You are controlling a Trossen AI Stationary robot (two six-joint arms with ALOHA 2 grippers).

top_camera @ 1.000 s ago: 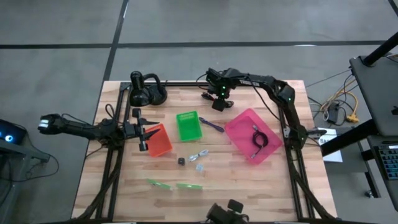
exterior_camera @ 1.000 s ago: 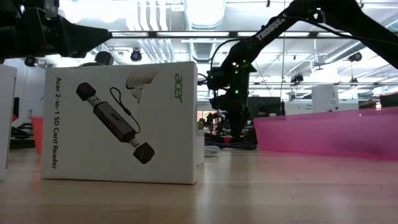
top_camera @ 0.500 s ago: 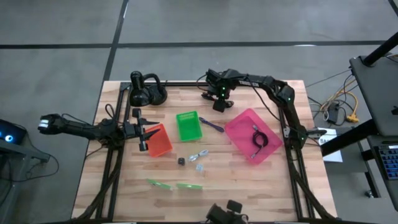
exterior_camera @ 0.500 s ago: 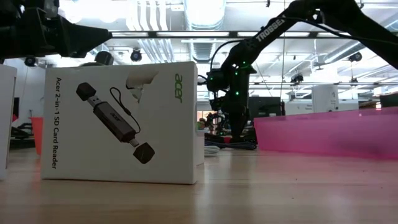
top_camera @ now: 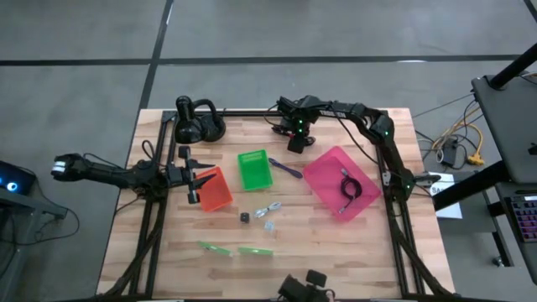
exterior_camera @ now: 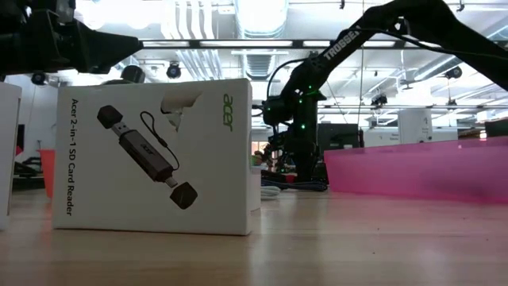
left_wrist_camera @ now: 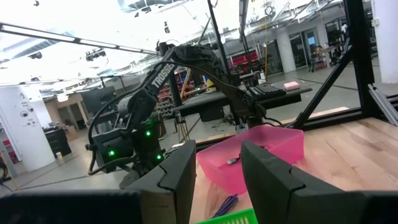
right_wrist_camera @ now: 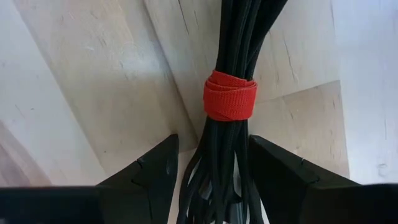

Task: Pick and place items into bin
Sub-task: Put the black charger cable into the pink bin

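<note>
Right gripper [top_camera: 294, 144]: at the far side of the table [top_camera: 336, 252], pointed down at a bundle of black cables [right_wrist_camera: 233, 93] bound by a red strap [right_wrist_camera: 231, 95]; its fingers [right_wrist_camera: 149, 171] stand apart on either side of the bundle, not closed on it.
Left gripper [top_camera: 195, 178]: waiting at the left of the table beside the orange bin [top_camera: 215, 190], its fingers [left_wrist_camera: 177, 180] set narrowly apart with nothing between them.
Pink bin [top_camera: 340, 181]: right of centre, a black coiled cable [top_camera: 347, 186] lying inside.
Green bin [top_camera: 254, 169]: mid-table, between the orange and pink bins.
Purple pen [top_camera: 285, 168]: on the wood between the green and pink bins.
Black cube [top_camera: 244, 217]: on the bare wood in front of the green bin, near the clear-silvery bits [top_camera: 268, 210].
Green strips [top_camera: 236, 249]: two, lying near the front edge of the table.
Desk lamp [top_camera: 197, 122]: at the far left corner.
White box [exterior_camera: 155, 155]: standing close to the low camera.
</note>
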